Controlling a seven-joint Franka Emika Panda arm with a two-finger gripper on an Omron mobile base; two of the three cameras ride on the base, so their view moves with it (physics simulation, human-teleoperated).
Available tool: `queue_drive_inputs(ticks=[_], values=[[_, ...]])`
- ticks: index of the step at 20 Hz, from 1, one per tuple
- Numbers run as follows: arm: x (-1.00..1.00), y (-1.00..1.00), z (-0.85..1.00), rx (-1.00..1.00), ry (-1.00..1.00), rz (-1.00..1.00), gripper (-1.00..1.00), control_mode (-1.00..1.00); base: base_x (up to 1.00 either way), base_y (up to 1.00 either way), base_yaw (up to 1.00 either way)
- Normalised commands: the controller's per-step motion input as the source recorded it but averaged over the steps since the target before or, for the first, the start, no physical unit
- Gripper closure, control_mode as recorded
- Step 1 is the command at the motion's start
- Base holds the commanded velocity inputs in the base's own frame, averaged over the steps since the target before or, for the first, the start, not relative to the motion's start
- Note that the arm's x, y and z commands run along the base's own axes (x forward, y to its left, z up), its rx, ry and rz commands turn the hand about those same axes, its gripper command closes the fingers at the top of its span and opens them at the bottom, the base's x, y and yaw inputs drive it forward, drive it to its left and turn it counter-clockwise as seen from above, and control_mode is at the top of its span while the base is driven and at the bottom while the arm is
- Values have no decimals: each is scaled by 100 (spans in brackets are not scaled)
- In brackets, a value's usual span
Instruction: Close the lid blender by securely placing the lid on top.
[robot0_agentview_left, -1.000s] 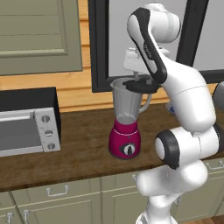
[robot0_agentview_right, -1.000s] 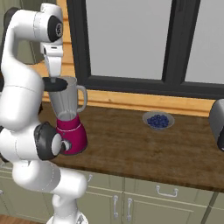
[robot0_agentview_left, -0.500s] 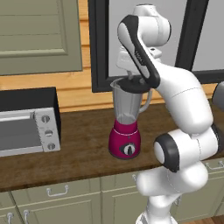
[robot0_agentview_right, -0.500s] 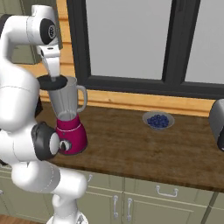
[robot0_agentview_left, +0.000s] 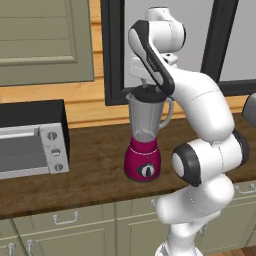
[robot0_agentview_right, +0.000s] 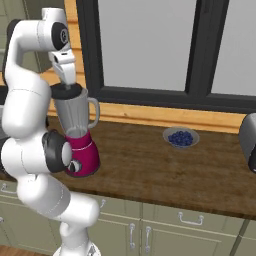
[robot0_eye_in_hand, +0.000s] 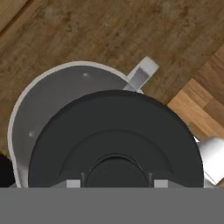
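Gripper (robot0_agentview_left: 146, 88) clenched on the lid (robot0_eye_in_hand: 116, 140), holding it just above the blender (robot0_agentview_left: 144, 136) mouth, off-centre over the rim. Blender stands upright on the wooden counter (robot0_agentview_right: 165, 170), nearer its front edge.

A glossy white arm (robot0_agentview_left: 200, 105) built of thick, rounded segments, each link swelling into a bulbous shell. Dark grey bands ring its joints, clearest around the large ball-shaped joint (robot0_agentview_left: 192, 164) low on the body and along the curved strip on the upper link (robot0_agentview_left: 150, 55). In the right base view a round dark cap (robot0_agentview_right: 61, 35) with a small pale marking sits on the side of the topmost joint. The white hand block (robot0_agentview_right: 64, 64) below it is angular and tapers downward. The smooth casing shows no cables and no screws.
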Motion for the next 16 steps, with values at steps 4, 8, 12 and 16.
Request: queue_drive_inputs(ticks=[4, 8, 12, 16], values=[[26, 0, -9, -8, -4, 4, 100, -100, 0, 0, 0], [13, 0, -18, -5, -2, 3, 100, -100, 0, 0, 0], [16, 0, -23, -2, -1, 3, 100, -100, 0, 0, 0], [21, 0, -18, 0, 0, 3, 100, -100, 0, 0, 0]])
